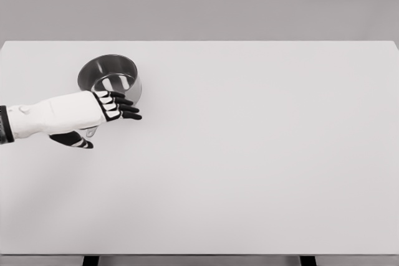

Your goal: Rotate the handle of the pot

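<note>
head view. a round, shiny metal pot (110, 77) with an open top stands upright in the upper left of the frame, on the far left part of a wide, pale grey rectangular table (249, 166). its bright interior wall and dark reflections face the camera; the near rim and lower front wall are covered by the hand. a small piece of grey metal, apparently the pot handle (91, 133), shows just below the wrist, at the pot's near side; its full shape cannot be made out.

the left hand (93, 113), white at the back with black-and-white segmented fingers (124, 108), enters from the left edge on a white forearm with a dark cuff. its four fingers lie extended and close together, pointing right across the pot's front wall, while the thumb (73, 141) curls beneath, below the forearm. the fingers are relaxed and narrow rather than clenched; whether they actually touch the pot or the handle cannot be told from this view.

two dark table legs (91, 260) show at the bottom edge. a plain grey wall (199, 1) fills the top of the frame.
</note>
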Action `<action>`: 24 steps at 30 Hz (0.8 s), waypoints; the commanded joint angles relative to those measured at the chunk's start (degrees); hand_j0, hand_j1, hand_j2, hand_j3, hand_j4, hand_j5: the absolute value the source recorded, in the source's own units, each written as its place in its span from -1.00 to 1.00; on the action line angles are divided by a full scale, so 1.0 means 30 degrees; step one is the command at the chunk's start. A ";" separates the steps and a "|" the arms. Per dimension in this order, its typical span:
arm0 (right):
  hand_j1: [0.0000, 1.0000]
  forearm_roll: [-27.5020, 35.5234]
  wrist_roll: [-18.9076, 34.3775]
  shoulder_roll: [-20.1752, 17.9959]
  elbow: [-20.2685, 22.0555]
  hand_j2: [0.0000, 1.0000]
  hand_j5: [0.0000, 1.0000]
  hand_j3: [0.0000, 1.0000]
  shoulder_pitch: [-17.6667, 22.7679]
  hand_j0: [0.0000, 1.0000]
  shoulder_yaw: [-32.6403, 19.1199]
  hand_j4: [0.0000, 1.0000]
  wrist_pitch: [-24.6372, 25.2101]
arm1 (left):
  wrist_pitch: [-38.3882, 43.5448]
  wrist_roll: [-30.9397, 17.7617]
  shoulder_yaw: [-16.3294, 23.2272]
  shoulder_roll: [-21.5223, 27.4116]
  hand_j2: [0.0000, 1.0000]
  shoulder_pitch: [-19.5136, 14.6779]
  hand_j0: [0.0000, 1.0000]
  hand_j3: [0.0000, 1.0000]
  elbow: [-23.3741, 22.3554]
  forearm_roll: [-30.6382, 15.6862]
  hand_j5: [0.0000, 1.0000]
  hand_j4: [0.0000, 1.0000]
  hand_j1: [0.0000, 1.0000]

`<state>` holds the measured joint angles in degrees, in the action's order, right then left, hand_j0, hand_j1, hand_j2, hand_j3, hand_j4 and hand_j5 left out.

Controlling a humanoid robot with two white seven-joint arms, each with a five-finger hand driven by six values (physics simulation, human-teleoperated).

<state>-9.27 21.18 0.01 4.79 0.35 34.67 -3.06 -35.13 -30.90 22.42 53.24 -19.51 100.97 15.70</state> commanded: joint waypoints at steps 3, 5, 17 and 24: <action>1.00 -0.0017 -0.0146 -0.0002 0.0014 1.00 1.00 1.00 -0.0029 1.00 0.0046 1.00 0.0025 | 0.0044 -0.0012 0.0055 -0.0139 1.00 -0.0030 1.00 1.00 0.0006 -0.0046 1.00 1.00 1.00; 1.00 -0.0017 -0.0088 -0.0002 0.0043 1.00 1.00 1.00 0.0234 1.00 0.0046 1.00 0.0024 | 0.0044 -0.0041 0.0055 -0.0226 1.00 -0.0088 1.00 1.00 -0.0082 -0.0017 1.00 1.00 1.00; 1.00 -0.0017 -0.0088 -0.0002 0.0013 1.00 1.00 1.00 0.0234 1.00 0.0046 1.00 0.0054 | 0.1695 -0.0978 0.2894 -0.2014 1.00 -0.3602 1.00 1.00 -0.0755 0.0364 1.00 1.00 1.00; 1.00 -0.0017 -0.0088 -0.0002 -0.0016 1.00 1.00 1.00 0.0234 1.00 0.0046 1.00 0.0054 | 0.1603 -0.0861 0.3893 -0.1985 1.00 -0.3662 1.00 1.00 -0.1575 0.0598 1.00 1.00 1.00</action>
<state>-9.34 20.87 0.01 4.80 1.05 34.79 -2.90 -30.54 -33.52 33.42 47.07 -30.41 96.65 17.57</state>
